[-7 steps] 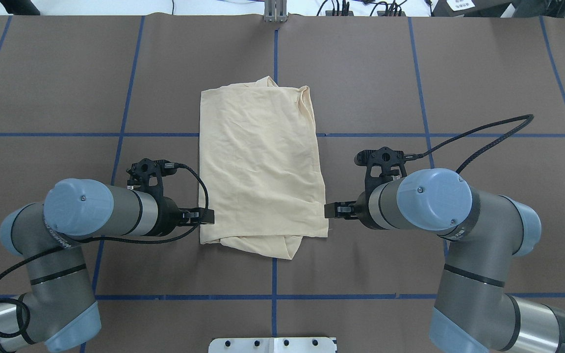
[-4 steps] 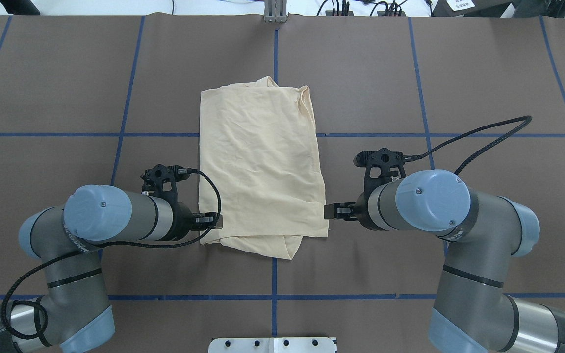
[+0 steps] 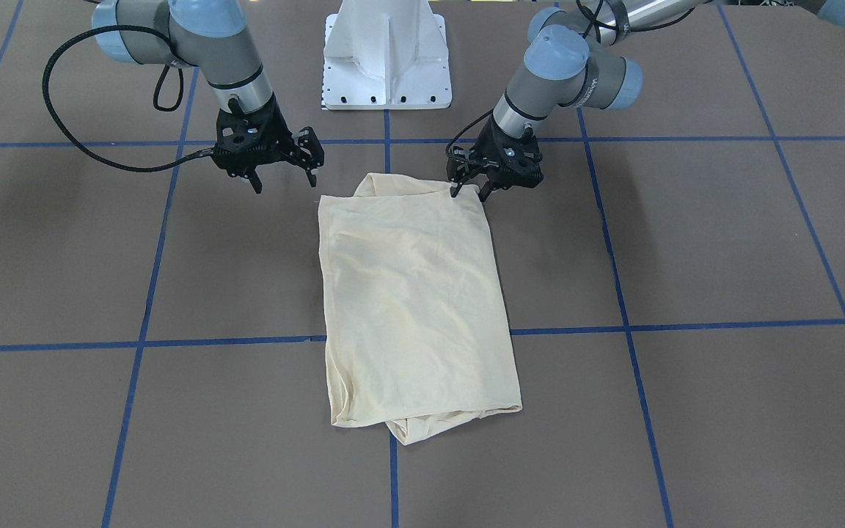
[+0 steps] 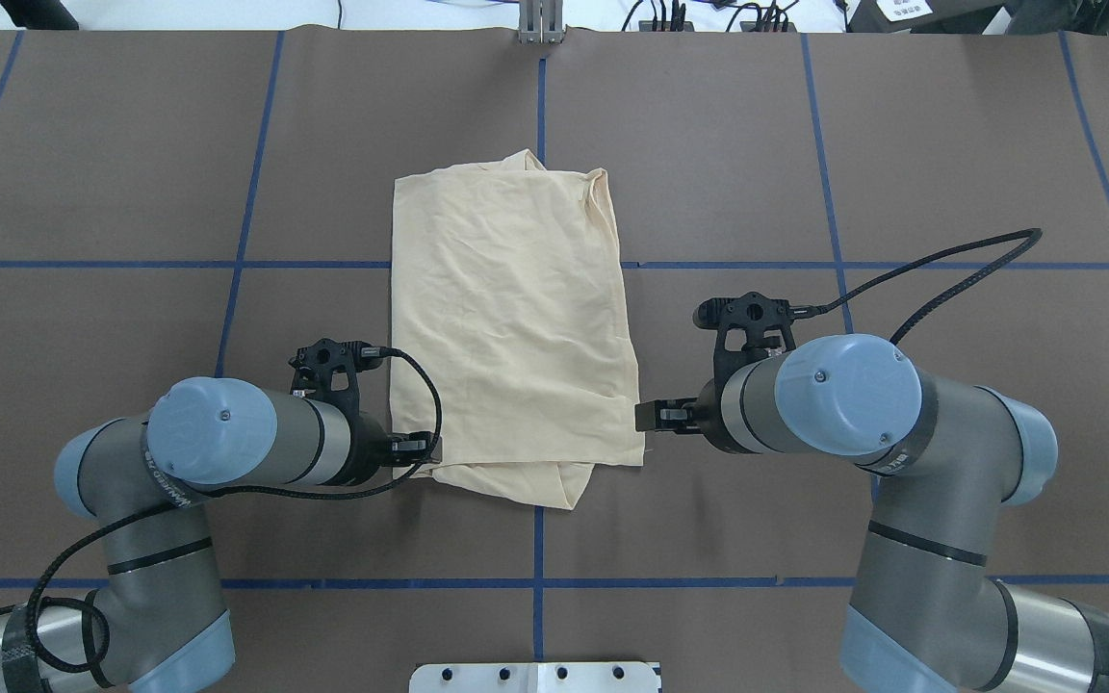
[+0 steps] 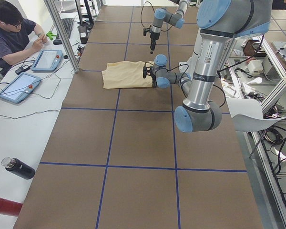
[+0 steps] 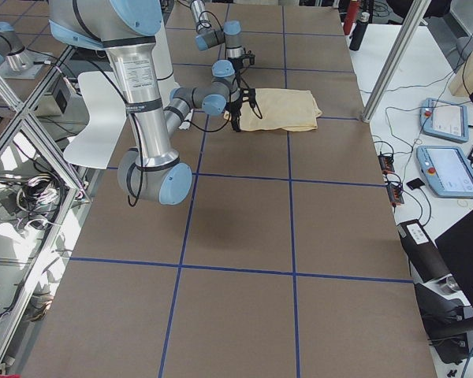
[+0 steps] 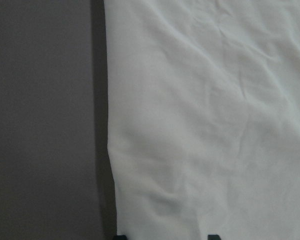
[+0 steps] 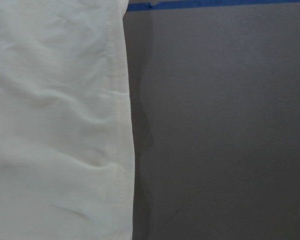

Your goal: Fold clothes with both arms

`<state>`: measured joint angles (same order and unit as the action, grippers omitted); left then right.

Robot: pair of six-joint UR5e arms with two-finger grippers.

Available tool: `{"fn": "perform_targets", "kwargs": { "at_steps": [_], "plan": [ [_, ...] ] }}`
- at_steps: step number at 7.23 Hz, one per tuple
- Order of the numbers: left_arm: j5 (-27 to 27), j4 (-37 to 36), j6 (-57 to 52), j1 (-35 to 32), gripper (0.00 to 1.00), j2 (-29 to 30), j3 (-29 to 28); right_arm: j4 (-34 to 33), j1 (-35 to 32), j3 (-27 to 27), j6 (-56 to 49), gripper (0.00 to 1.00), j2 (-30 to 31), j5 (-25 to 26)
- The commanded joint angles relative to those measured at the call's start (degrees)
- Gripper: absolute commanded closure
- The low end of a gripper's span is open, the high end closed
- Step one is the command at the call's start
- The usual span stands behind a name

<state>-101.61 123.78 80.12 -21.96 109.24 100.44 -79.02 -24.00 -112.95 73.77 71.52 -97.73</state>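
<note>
The likely slip is an uneven pick-up. The left gripper (image 3: 468,195), jaws apart and holding nothing, straddles the robot-side left corner of the shirt (image 4: 506,318) and may pinch only the top layer (the cloth is thin and stacked). The right gripper (image 3: 285,185), wide open and empty, hangs just beside the opposite corner, off the cloth, and could close on air. The shirt lies folded into a long rectangle mid-table (image 4: 131,144).
</note>
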Motion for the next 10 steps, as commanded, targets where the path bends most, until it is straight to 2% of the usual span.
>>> {"fn": "perform_targets", "kwargs": {
  "at_steps": [1,2,3,4,6,8,10],
  "plan": [
    [-0.08,-0.03,0.04,0.16,0.42,0.01,-0.24,0.00,0.09,0.01,-0.03,0.00,-0.06,0.00],
    [-0.16,-0.03,0.13,0.16,0.75,0.27,-0.16,0.00,0.18,0.01,-0.03,0.00,-0.06,0.00],
    [-0.16,-0.03,0.13,0.16,1.00,0.19,-0.07,-0.09,0.36,0.19,0.06,0.00,-0.32,0.09],
    [-0.25,-0.03,0.04,0.16,1.00,0.10,0.02,-0.09,1.05,0.54,1.98,0.00,-0.67,0.26],
    [-0.25,-0.03,-0.13,0.16,1.00,0.01,0.28,-0.61,3.34,2.20,16.96,0.05,-3.47,0.53],
    [-0.25,-0.03,-0.13,0.16,1.00,-0.16,0.63,-0.88,4.22,8.42,30.94,0.08,-9.34,1.05],
    [-0.25,-0.03,-0.05,0.16,1.00,-0.08,0.72,-1.05,4.49,13.09,40.19,0.19,-12.79,2.10]
  ]
}}
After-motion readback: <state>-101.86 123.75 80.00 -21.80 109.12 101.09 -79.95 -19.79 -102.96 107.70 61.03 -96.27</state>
